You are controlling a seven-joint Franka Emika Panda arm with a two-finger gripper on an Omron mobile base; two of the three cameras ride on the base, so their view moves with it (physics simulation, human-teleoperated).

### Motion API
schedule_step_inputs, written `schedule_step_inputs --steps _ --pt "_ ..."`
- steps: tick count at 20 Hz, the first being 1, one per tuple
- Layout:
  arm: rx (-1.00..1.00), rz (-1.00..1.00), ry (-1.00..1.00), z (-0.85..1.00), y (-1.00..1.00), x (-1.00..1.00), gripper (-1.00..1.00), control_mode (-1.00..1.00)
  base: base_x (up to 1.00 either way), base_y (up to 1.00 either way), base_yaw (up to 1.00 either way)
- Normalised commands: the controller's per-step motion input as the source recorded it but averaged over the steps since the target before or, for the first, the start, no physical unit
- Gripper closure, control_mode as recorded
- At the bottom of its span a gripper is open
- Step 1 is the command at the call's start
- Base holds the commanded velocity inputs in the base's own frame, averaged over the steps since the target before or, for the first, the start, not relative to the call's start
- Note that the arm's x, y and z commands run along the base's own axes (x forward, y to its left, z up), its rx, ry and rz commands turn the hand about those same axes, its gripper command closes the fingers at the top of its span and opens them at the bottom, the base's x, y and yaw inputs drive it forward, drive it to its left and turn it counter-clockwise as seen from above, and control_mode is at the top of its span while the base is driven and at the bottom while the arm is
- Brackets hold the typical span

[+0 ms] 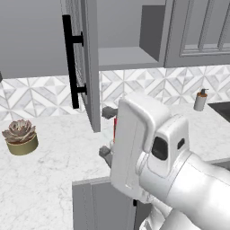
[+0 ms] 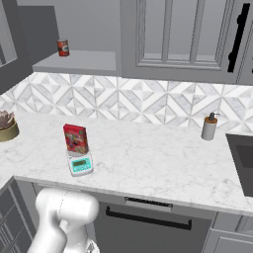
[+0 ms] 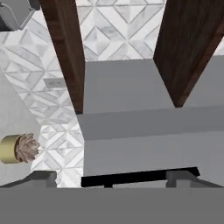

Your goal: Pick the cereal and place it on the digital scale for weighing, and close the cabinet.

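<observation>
**Cereal on the scale, cabinet door ajar**

In my right base view the cereal [image 2: 75,139] stands upright on the scale [image 2: 80,164], left of centre on the worktop [image 2: 163,163]. In the left base view only a red sliver of it shows, behind my arm at frame centre.

The left base view gives me the cabinet [image 1: 130,56] with its door [image 1: 90,67] swung out toward me, edge-on at upper centre, its black handle [image 1: 69,63] on the left face. The shelf behind it is exposed. The right base view adds a red can [image 2: 63,47] on that shelf, upper left.

My hand view looks along the door: the handle runs as a black bar across the bottom, just above the tool [image 3: 111,181], whose fingers [image 3: 39,178] stand spread wide on either side, holding nothing.

A succulent [image 1: 19,137] sits at mid left, well apart from the door's swing. A soap bottle [image 2: 209,127] stands far right by the sink [image 2: 242,158]. A lower door [image 1: 96,204] is shut at bottom centre, close under my arm. The worktop between scale and bottle is open.
</observation>
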Motion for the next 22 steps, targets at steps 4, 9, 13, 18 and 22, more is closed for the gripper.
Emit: schedule_step_inputs --steps 4,9,13,18,22 --pt "-0.04 -0.17 -0.15 -0.29 0.43 0.31 -1.00 -1.00 0.00 0.00 0.00" --pt "0.00 -0.14 -0.03 -0.17 0.02 0.46 -1.00 -1.00 0.00 0.00 0.00" --pt "0.02 -0.16 -0.01 -0.17 0.01 0.54 -1.00 -1.00 0.00 0.00 0.00" --pt "0.02 -0.20 -0.02 -0.40 0.75 0.45 -1.00 -1.00 0.00 0.00 0.00" --pt "0.02 -0.21 -0.03 -0.17 0.47 0.41 -1.00 -1.00 0.00 0.00 0.00"
